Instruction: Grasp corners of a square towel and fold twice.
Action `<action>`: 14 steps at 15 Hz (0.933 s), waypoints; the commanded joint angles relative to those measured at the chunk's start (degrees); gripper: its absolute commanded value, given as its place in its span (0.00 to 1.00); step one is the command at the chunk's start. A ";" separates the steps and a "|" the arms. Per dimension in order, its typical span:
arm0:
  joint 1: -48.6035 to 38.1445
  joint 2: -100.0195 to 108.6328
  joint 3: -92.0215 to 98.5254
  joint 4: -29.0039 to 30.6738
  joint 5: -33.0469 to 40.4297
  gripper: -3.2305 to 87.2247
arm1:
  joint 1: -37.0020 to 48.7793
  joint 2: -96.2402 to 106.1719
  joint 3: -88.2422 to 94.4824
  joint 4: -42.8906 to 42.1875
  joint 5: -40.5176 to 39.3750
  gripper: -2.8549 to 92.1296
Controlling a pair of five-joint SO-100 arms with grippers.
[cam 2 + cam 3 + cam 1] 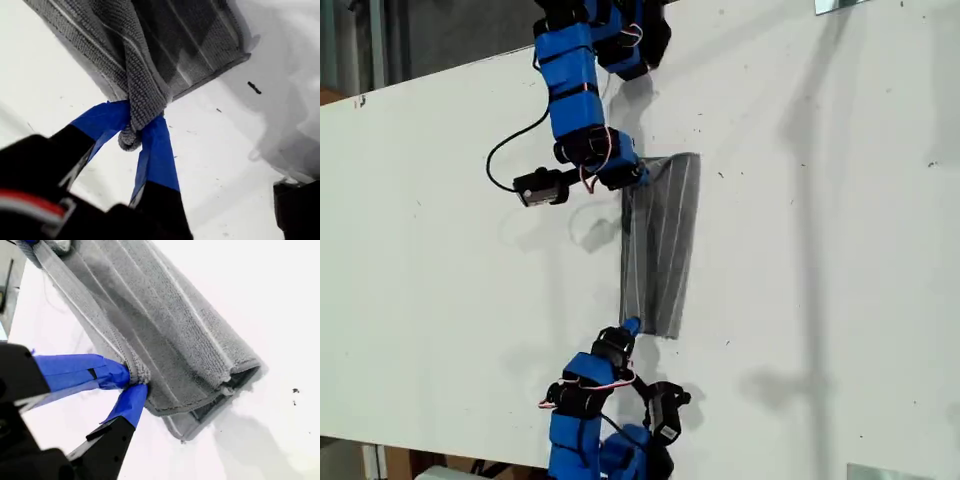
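My first gripper (134, 131) has its blue-taped fingers (156, 150) pinched tight on a bunched corner of the towel (150, 45), the fabric squeezed between them. My second gripper (131, 386) likewise clamps its fingers (85, 372) on another corner along the towel's edge. The towel (660, 245) is stretched between the two arms as a narrow, folded grey strip with thin pale stripes, partly lifted off the white surface (820, 250) at the gripped edge, near the middle of the exterior view.
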State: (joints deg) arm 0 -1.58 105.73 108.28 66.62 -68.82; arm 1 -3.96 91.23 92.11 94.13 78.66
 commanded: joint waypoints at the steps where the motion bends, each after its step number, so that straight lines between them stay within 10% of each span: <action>1: -4.22 0.44 2.81 -2.99 1.67 0.04 | 5.98 2.11 5.89 -5.19 -2.64 0.03; 5: -8.70 -6.15 3.16 -5.54 3.69 0.04 | 11.25 0.18 12.83 -8.88 -4.04 0.03; 14: 3.60 -7.47 -7.29 4.13 0.53 0.04 | -7.29 10.90 12.92 2.46 5.80 0.03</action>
State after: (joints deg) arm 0 0.70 98.00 102.83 70.22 -67.59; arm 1 -9.14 99.23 105.38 95.45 82.97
